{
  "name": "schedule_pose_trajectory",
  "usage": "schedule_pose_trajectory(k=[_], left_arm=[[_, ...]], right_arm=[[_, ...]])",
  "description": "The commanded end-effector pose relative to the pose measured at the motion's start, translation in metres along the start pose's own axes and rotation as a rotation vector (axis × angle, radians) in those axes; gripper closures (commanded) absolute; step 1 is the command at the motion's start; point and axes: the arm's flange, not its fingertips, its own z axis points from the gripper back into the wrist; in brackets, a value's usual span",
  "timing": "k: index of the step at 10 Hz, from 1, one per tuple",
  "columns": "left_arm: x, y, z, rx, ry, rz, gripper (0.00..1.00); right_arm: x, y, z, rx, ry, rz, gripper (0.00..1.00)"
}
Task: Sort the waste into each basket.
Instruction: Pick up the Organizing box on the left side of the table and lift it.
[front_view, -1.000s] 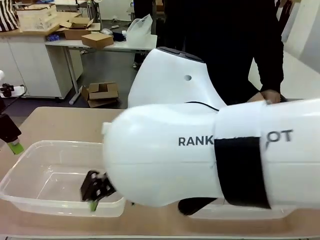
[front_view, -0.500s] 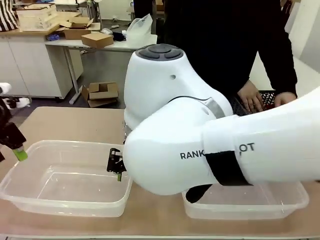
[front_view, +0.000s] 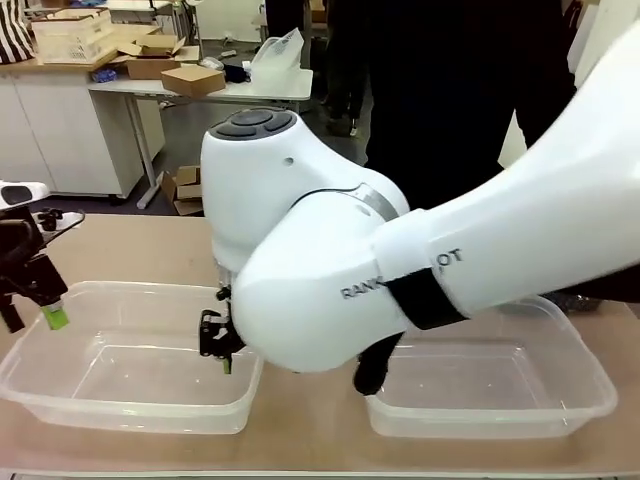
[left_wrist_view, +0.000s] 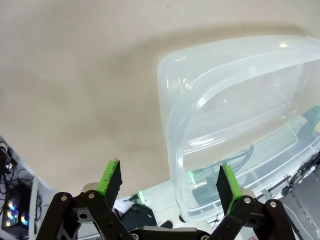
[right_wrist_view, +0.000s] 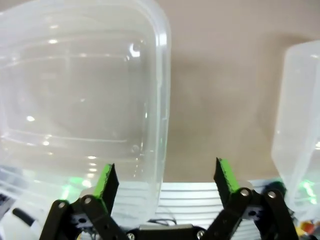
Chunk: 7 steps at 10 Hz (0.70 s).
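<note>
Two clear plastic baskets stand side by side at the table's near edge, the left basket and the right basket, both empty. The waste is out of view. My right arm reaches across the middle, and its gripper hangs open over the right rim of the left basket. The right wrist view has the open right gripper above that basket's rim, with the other basket's wall at the right. My left gripper is open at the left basket's outer left end. In the left wrist view the open left gripper straddles the basket's corner.
A person in dark clothes stands at the far side of the table. Bare tan tabletop lies beyond the baskets. My right arm's big white elbow blocks the table's middle from the front view.
My right arm has moved, and its gripper came down and right from over the left basket to its right rim. The person's arm has reached forward at the table's right side. My left gripper shifted slightly.
</note>
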Motion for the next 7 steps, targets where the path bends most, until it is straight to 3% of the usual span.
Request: schedule_pose_trajectory(k=[1,2,3,7], left_arm=[[0.002,0.001,-0.003,-0.002,0.009,0.0,0.0],[0.006,-0.004,-0.008,0.043,-0.026,0.033,0.0],[0.003,-0.007,-0.017,0.037,-0.042,0.032,0.0],[-0.015,-0.012,-0.041,0.095,-0.075,0.093,0.0]], right_arm=[[-0.003,-0.01,0.008,0.001,-0.029,-0.034,0.0],[0.0,0.0,0.0,0.0,0.0,0.0,0.0],[0.011,0.004,-0.004,-0.058,0.001,-0.057,0.0],[0.036,0.021,-0.018,-0.062,0.029,-0.115,0.0]])
